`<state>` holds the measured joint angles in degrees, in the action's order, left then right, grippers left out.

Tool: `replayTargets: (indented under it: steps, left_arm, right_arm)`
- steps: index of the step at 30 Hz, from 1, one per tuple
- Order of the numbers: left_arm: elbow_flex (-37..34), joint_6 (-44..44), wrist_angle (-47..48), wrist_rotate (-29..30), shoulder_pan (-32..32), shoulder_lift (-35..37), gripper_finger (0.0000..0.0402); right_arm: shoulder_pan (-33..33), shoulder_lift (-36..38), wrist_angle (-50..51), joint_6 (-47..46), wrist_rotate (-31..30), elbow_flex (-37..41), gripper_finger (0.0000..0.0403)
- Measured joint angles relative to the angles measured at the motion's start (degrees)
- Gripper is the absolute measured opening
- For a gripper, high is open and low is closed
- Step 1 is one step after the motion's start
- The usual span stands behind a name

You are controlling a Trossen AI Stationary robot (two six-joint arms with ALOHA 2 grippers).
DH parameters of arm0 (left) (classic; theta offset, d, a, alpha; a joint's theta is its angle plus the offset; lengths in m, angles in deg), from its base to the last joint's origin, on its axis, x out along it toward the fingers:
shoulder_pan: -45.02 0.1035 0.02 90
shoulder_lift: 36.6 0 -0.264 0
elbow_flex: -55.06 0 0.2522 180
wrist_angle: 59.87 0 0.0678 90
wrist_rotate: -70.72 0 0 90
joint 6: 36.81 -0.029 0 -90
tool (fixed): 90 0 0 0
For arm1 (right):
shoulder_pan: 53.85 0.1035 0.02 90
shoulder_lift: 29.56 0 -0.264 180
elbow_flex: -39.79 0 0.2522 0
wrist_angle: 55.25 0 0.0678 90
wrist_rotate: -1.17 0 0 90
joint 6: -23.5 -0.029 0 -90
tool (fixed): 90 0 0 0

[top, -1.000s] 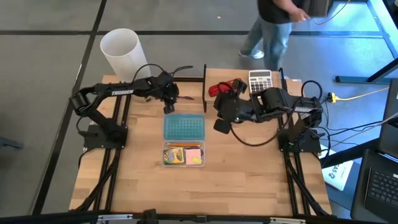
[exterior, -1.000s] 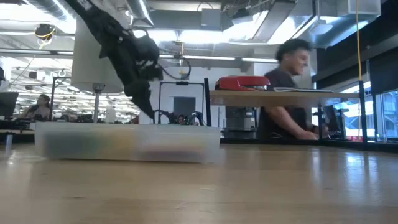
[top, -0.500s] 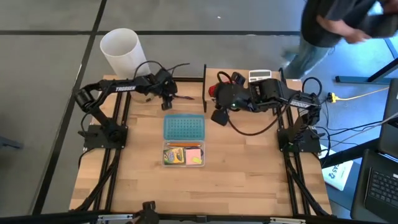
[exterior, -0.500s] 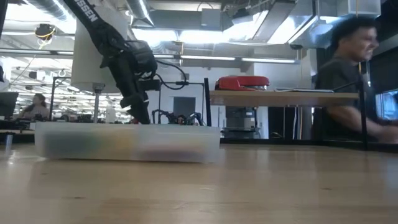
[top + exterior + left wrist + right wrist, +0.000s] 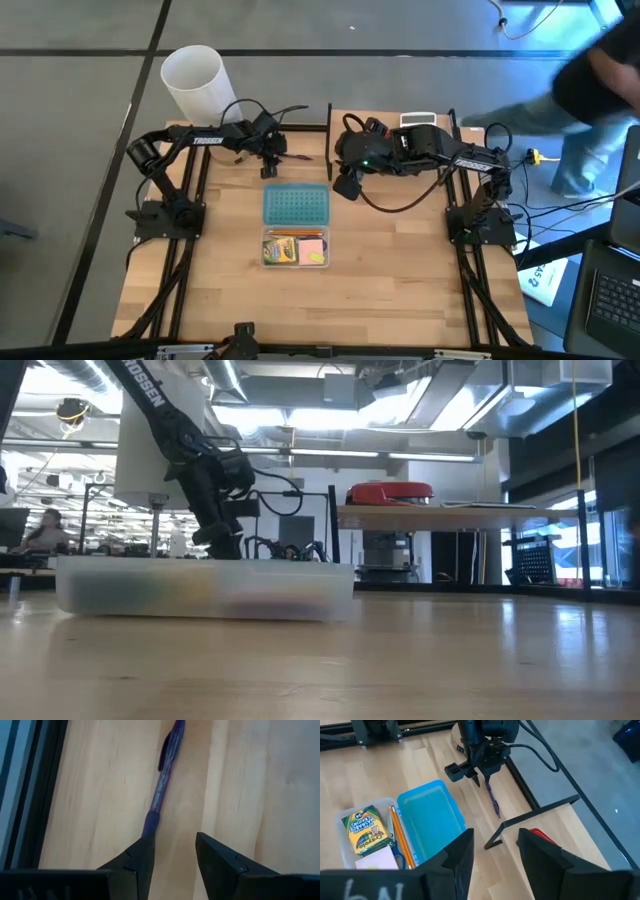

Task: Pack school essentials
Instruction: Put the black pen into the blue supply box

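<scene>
A thin dark pen [image 5: 162,785] lies flat on the wood near the table's far edge, also seen as the pen [image 5: 297,157] from above. My left gripper [image 5: 175,837] is open, low over the pen's near end, which runs behind the left finger, not between the two; I cannot tell if a finger touches it. From above, my left gripper [image 5: 270,168] is left of the pen. My right gripper [image 5: 345,187] hovers open right of the blue lid [image 5: 296,206]. The clear box [image 5: 296,248] holds the crayon box [image 5: 367,830], orange pencils [image 5: 400,840] and pink sticky notes [image 5: 312,247].
A red stapler [image 5: 390,493] and a grey calculator [image 5: 418,121] sit on the raised far-right shelf. A black metal stand [image 5: 330,130] rises right of the pen. A white cylinder [image 5: 193,82] stands off the far-left corner. A blurred person [image 5: 590,100] moves beyond the right side.
My left gripper has come down toward the table over the pen. My right arm has swung toward the table's left and far edge, carrying its gripper nearer the blue lid. The person behind the table has walked off to the right.
</scene>
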<state>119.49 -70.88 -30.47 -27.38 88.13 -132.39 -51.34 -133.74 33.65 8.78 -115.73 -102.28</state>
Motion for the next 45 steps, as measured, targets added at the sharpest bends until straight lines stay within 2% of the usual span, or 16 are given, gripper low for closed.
replayTargets:
  steps: [5,11,16,19,24,45]
  left_arm:
    - [0.0,0.29,0.02,0.49,-0.4,0.0,0.0135]
    - [0.11,-0.5,0.22,6.37,-3.44,0.67,0.0135]
    - [2.94,-0.6,1.79,6.64,-5.96,0.68,0.0135]
    - [4.53,-0.6,1.22,5.35,-6.29,0.68,0.0135]
    - [5.33,-0.56,1.49,-1.65,-4.38,-0.2,0.0135]
    - [5.35,-1.09,-1.79,-1.97,-0.09,-8.24,0.0135]
  right_arm:
    - [-0.26,0.0,-0.29,0.04,0.0,0.02,0.0156]
    - [-0.26,0.0,-0.3,0.01,0.0,0.02,0.0156]
    - [-0.26,0.0,-0.29,0.01,0.01,0.02,0.0156]
    - [-0.26,0.0,-0.29,0.02,0.0,0.02,0.0156]
    - [-0.26,0.0,-0.29,0.11,0.0,0.02,0.0156]
    - [-0.26,0.0,-0.29,0.24,0.0,0.02,0.0156]
